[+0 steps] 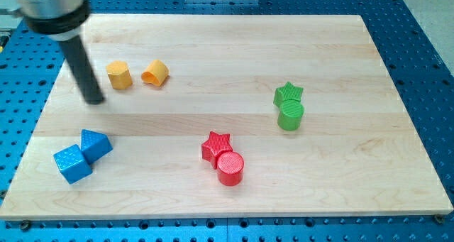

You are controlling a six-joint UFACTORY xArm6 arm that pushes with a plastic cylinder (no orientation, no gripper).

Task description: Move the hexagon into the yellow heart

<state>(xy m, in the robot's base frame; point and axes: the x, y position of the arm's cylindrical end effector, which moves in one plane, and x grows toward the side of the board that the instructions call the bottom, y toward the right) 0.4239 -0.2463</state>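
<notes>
A yellow hexagon block (120,75) lies at the view's upper left of the wooden board. A yellow heart block (155,72) lies just to its right, a small gap between them. My tip (94,100) rests on the board to the left of the hexagon and slightly below it, close to it but not touching. The dark rod rises from the tip toward the view's top left.
A blue cube (72,163) and a blue triangular block (95,144) touch at the lower left. A red star (216,145) and red cylinder (230,167) sit at the bottom middle. A green star (289,94) and green cylinder (290,116) sit at the right.
</notes>
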